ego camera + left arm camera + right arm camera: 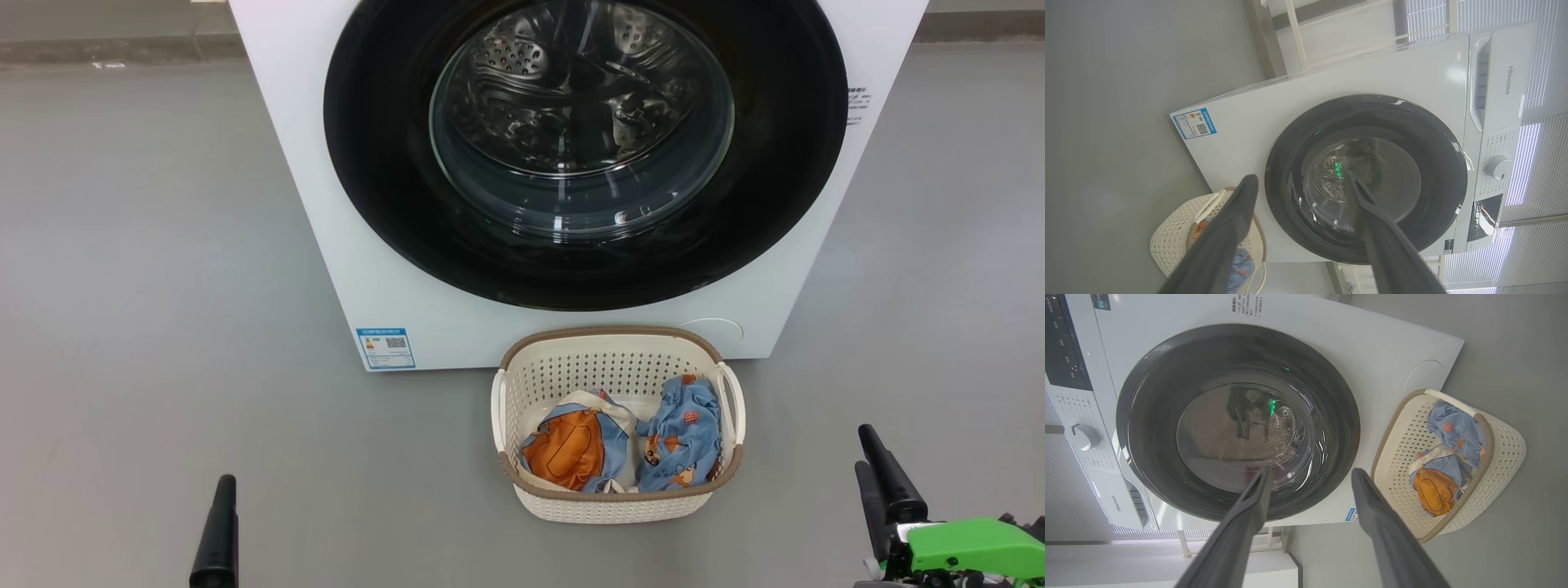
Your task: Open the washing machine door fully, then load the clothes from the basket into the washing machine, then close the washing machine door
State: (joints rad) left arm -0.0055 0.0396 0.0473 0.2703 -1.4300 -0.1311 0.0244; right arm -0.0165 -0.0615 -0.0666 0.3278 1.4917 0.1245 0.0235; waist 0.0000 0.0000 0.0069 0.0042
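opening step, i judge: door [581, 155] shut, clothes [620, 445] in the basket [616, 508] on the floor [155, 327] just before the machine [326, 204]. left claw [1300, 177] and right claw [1310, 473] spread wide, empty; next, one must catch the door's edge.

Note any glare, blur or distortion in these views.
Head view: sharp, small glints on the washing machine door. Left wrist view: wide-angle bending, left fingers soft, blinds washed out. Right wrist view: green glint in the door glass, right fingers soft.

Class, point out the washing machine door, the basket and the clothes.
washing machine door [581, 131], head view, central glass window.
basket [612, 331], head view, brown far rim.
clothes [571, 449], head view, orange patch.
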